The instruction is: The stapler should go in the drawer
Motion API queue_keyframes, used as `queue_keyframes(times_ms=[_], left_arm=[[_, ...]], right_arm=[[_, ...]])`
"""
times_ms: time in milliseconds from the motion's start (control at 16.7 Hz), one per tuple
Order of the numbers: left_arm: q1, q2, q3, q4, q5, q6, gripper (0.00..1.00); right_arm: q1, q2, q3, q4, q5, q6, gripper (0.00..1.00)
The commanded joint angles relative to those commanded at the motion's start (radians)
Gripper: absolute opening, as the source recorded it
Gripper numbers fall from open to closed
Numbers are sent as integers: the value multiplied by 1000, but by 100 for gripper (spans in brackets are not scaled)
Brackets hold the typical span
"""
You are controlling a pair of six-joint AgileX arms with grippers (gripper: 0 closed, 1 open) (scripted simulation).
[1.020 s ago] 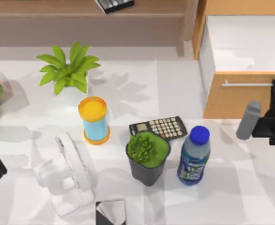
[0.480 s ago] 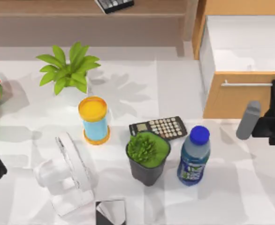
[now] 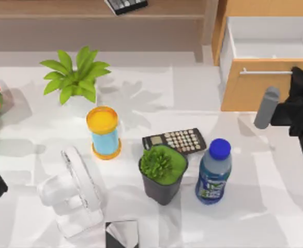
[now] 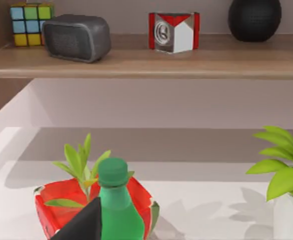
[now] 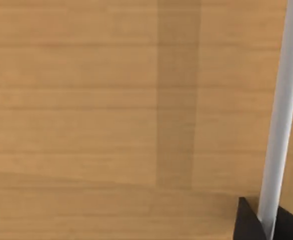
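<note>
A white table carries a leafy plant upper left, a yellow-topped cylinder, calculator, potted grass, blue-capped bottle centre, white fan lower left.

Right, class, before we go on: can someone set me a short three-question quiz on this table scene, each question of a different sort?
1. True or false: the drawer is fully shut.
2. The right gripper is at: A) the fan, B) the drawer's silver handle, C) the yellow-topped cylinder.
3. Fill in: the bottle beside the calculator has a ____ cap.

Key:
1. False. Its white inside shows behind the front.
2. B. The fingertips sit either side of the bar.
3. Blue.
</note>
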Motion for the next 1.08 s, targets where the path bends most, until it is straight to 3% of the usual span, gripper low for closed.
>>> queue_keyframes(times_ms=[480, 1080], left_arm=[[0, 0, 0, 0, 0, 0, 100], [0, 0, 0, 0, 0, 0, 100]], right_arm=[[-11, 14, 49, -35, -9, 2, 0], [-55, 116, 298, -186, -54, 1, 0]])
